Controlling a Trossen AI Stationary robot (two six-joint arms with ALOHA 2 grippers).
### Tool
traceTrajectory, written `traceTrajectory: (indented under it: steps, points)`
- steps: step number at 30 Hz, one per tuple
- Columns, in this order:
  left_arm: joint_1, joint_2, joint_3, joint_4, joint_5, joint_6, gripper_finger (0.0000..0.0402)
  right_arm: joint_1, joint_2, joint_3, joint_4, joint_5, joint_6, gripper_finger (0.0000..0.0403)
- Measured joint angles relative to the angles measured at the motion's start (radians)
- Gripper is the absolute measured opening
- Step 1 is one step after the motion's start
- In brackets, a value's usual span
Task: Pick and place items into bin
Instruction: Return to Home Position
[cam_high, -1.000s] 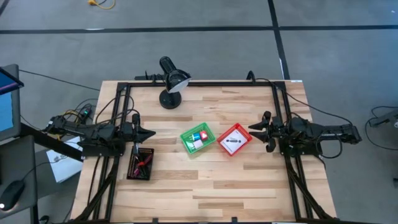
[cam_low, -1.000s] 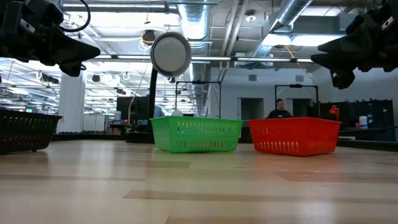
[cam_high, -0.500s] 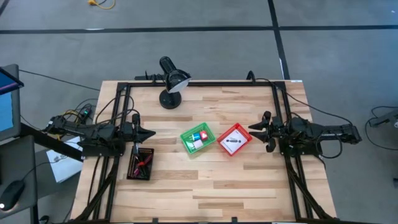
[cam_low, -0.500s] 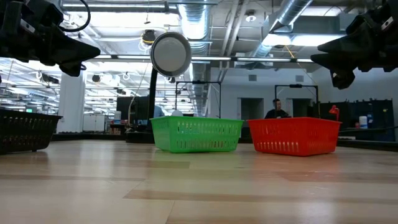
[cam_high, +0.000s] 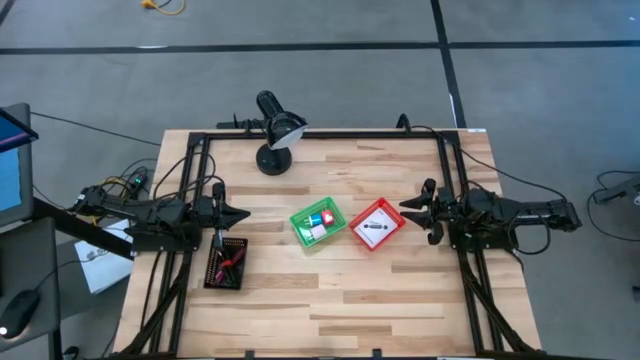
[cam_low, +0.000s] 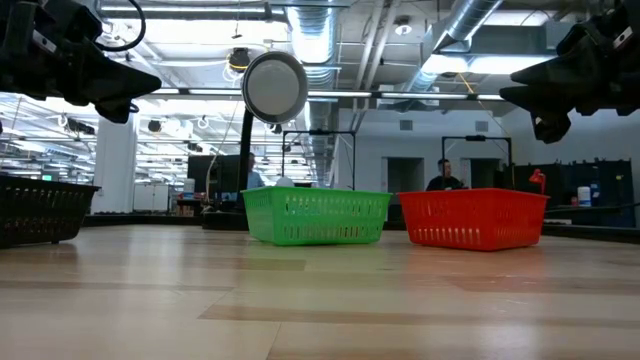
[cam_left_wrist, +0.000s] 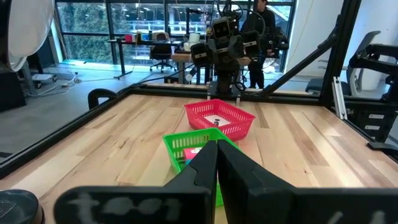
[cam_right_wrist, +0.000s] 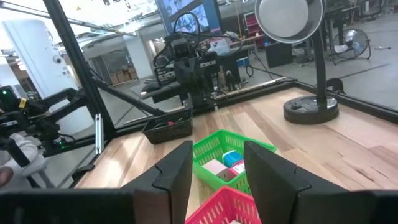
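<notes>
both arms hang above the pale wooden table (cam_high: 330, 300), claws facing each other w/ the bins btwn them. left claw (cam_high: 238, 213) is pinched closed, tips meeting, nothing in it. right claw (cam_high: 408, 207) is parted a fair way, also empty.

straight ahead of the left claw sits the green plastic mesh bin (cam_low: 318, 220), holding the blue cube (cam_high: 315, 218), red-pink block (cam_high: 329, 217) and pale pink cube (cam_high: 316, 232). right in front of the right claw is the red plastic mesh bin (cam_low: 470, 222) w/ the white card with black mark (cam_high: 374, 228) lying flat inside. the black mesh bin (cam_low: 40, 212) lies just off to the side of the left claw's tips and lower than them, w/ the black-and-red tool (cam_high: 230, 263) in it. the tool's long axis looks to run crosswise to where that claw points.

no loose item shows on the bare wood, so imo the sorting's done and only parking the arms remains. if anything did need a grab, the left arm's nearer the black & green bins, the right arm nearer the red.
</notes>
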Motion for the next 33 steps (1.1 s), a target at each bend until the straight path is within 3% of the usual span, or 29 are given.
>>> traceTrajectory:
  steps: [33]
  points:
    - [0.0,0.0,0.0,0.0,0.0,-0.006,0.0,0.0,0.0,0.0,0.0,0.0,0.0,0.0133]
